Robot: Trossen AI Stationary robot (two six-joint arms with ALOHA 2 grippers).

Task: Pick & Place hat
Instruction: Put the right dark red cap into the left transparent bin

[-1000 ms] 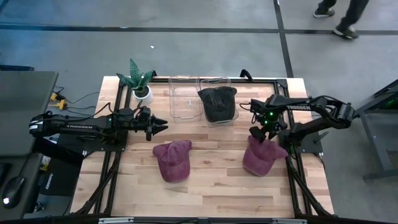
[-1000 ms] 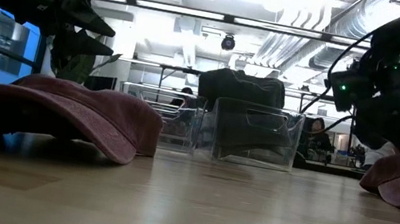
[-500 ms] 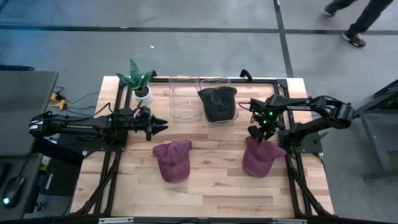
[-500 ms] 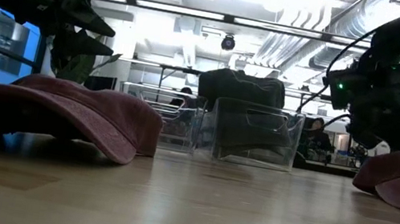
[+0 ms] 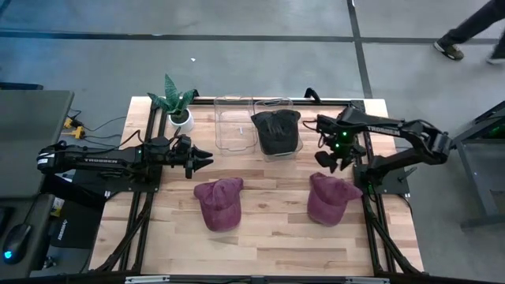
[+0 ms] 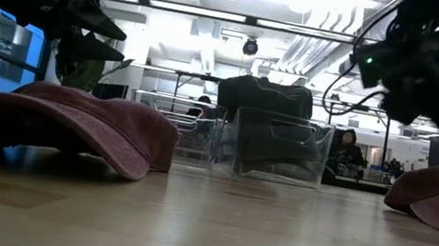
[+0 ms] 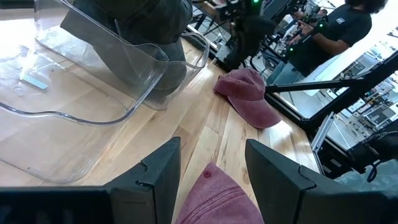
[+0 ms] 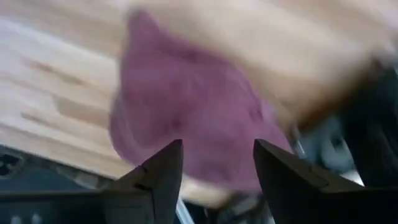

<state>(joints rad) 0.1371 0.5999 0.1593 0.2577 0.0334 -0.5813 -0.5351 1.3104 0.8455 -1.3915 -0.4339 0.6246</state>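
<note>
Hats lie at three spots on the pale wooden table (image 5: 268, 229): a dark grey cap (image 5: 276, 130) sits inside the right-hand clear plastic bin (image 5: 278, 104) at twelve o'clock, beside an empty clear plastic bin (image 5: 233, 126), while two faded maroon cloth caps rest flat on the boards. The maroon cap at four o'clock (image 5: 327, 199) lies apart from the right gripper (image 5: 328, 160), which hangs above and just toward twelve o'clock of it with its jaws apart and nothing between them; the wrist camera looks down on the cap through the gap. That cap's long axis runs roughly from twelve to six, crown toward twelve and brim toward six, which would suit a grab at the crown end nearest the gripper. The other maroon cap (image 5: 218, 202) sits near eight o'clock, its axis running roughly from twelve to six, brim toward six. The left gripper (image 5: 202, 158) waits at nine o'clock, jaws apart and empty, aimed across the table. A small potted plant in a white pot (image 5: 179, 104) stands at eleven o'clock, clear of the work.
</note>
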